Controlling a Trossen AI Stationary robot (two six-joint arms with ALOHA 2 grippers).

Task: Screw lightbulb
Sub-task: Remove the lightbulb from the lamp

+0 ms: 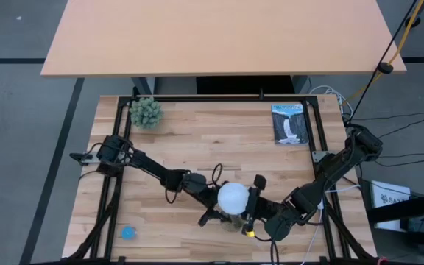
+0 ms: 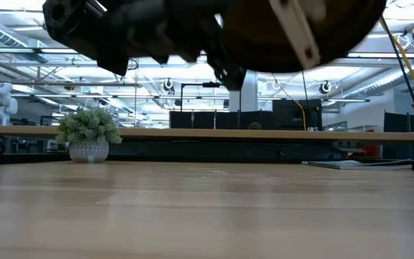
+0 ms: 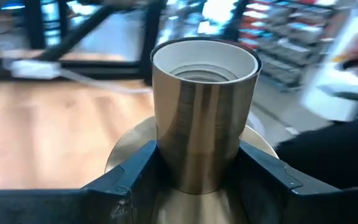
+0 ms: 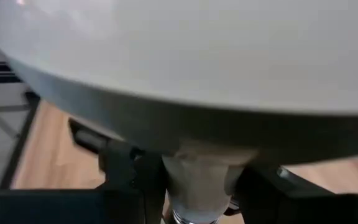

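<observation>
The lightbulb [image 1: 233, 197] sits near the middle of the tabletop's front edge, held above the wood between the two arms. From above it shows as a smooth white dome; the right wrist view shows the dome's underside tapering to a pale neck [image 4: 199, 180], with a hint of grey thread at the very bottom. The right gripper [image 1: 255, 208] is clamped on that neck, one dark finger on each side.

Just beside it, the left gripper [image 1: 210, 200] is closed on a brass-coloured socket [image 3: 204, 118], its fingers pressed against the metal sleeve above a wider round base. The socket's mouth is open and white-lined, with thread rings visible inside. No bulb base shows in that mouth, so I judge the screwing not yet begun, or at most the two parts are being lined up.

The main risk is misalignment: if the base meets the socket tilted, the threads could cross and jam, or the bulb could skid off the rim. A grip on the smooth tapered neck could also slip when twisted, so the bulb turns in the fingers instead of in the socket.

Farther off, a small potted plant [image 1: 146, 112] stands near the back left corner, a book [image 1: 291, 124] near the back right, and a small blue object [image 1: 128, 232] near the front left corner.
</observation>
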